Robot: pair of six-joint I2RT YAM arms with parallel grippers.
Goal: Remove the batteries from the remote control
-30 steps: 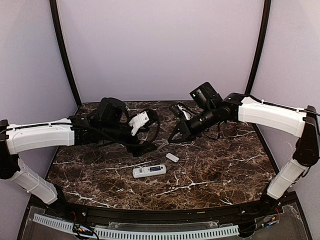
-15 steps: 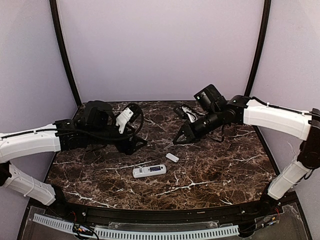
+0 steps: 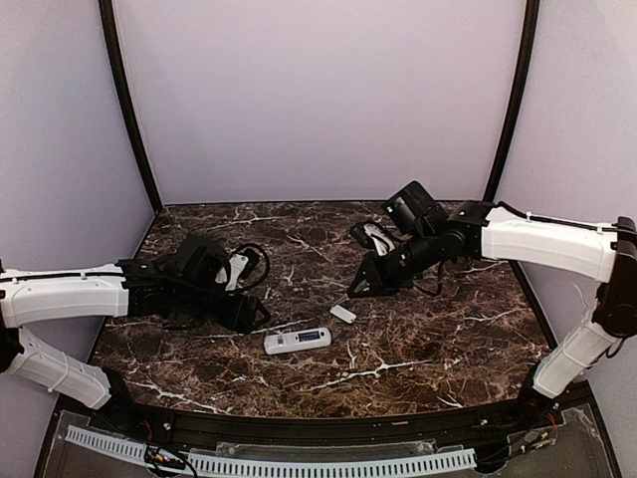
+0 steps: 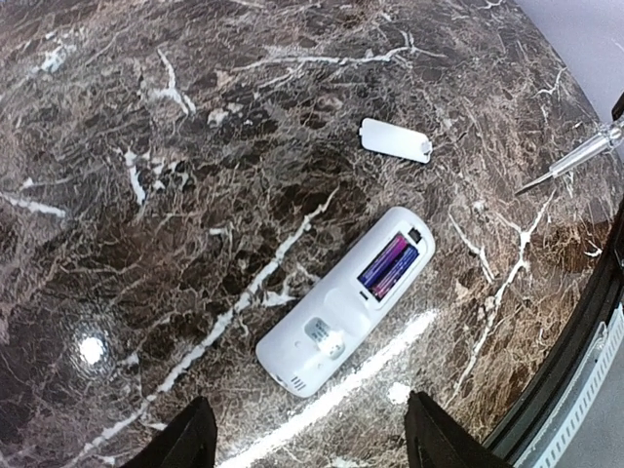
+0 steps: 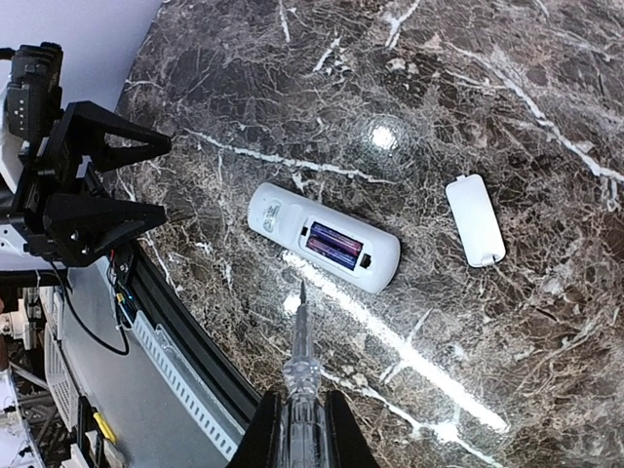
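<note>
Plainly the cover [image 4: 395,140] is off and lies beyond the remote [image 4: 346,300], which rests back-up on the table [image 4: 146,244] just ahead of the left gripper [image 4: 310,414]. The two batteries [image 4: 388,266] sit side by side in the open bay, at the end of the remote farther from those fingers. The left gripper is spread wide and holds nothing. The right gripper [image 5: 297,434] is clamped on a screwdriver [image 5: 299,351], its tip aimed toward the remote and not touching it; how high it hangs cannot be told. The step in hand looks like prying out the first battery. To do it well, the left gripper should probably come down and straddle the near, closed end of the remote, pinning it so it cannot skid on the glossy table while staying clear of the bay. The right gripper would then bring the tip to one end of a battery, slip under it and lever up gently. Too hard a push could shove the remote aside or flick the battery across the table. Which end bears the spring cannot be made out.
</note>
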